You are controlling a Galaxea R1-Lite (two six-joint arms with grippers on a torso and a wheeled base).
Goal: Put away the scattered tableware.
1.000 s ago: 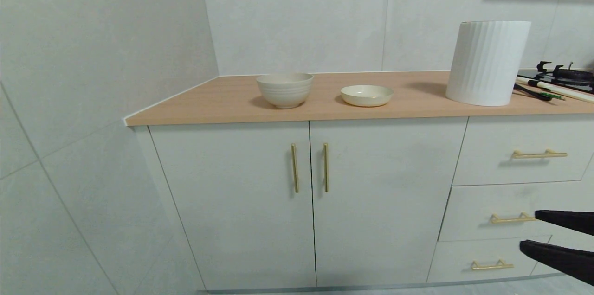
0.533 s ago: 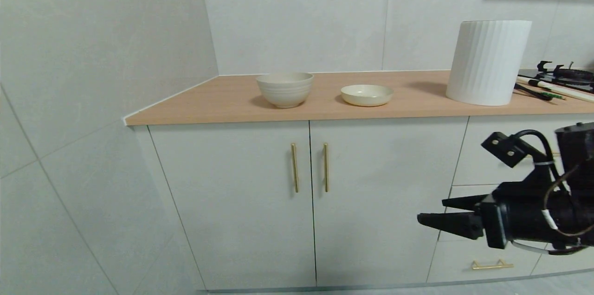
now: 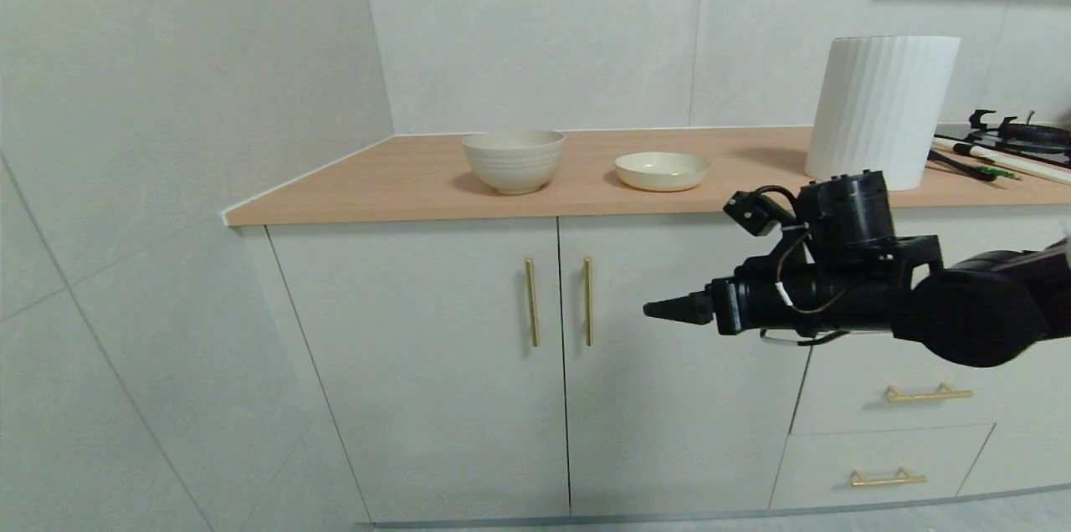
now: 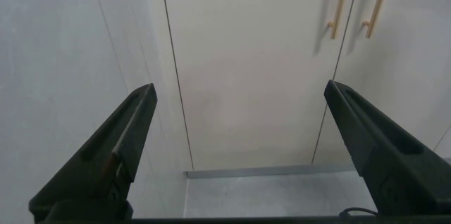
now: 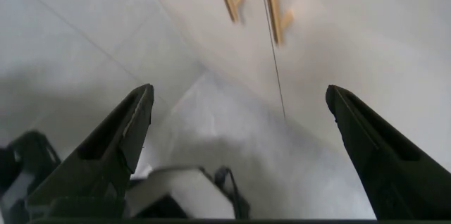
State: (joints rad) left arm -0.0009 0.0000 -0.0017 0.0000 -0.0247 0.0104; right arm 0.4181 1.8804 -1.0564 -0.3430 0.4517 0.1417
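Observation:
A ribbed beige bowl (image 3: 513, 161) and a shallow cream dish (image 3: 661, 171) sit apart on the wooden countertop (image 3: 376, 189). Below them are two white cabinet doors with gold handles (image 3: 531, 302). My right gripper (image 3: 669, 310) hovers in front of the right-hand door, below counter height, pointing left toward the handles and touching nothing. In the right wrist view it (image 5: 238, 91) is open and empty, with the handles (image 5: 276, 9) ahead. My left gripper (image 4: 239, 89) is open and empty, low before the left-hand door, with the handles (image 4: 341, 2) farther off.
A tall white ribbed container (image 3: 880, 109) stands on the counter to the right. Chopsticks and utensils (image 3: 975, 164) lie beside it, next to a stove (image 3: 1017, 133). Drawers with gold handles (image 3: 927, 392) are at the lower right. A tiled wall closes the left side.
My right arm has risen from the lower right corner and swung left, in front of the right cabinet door. The bowl and dish have not moved.

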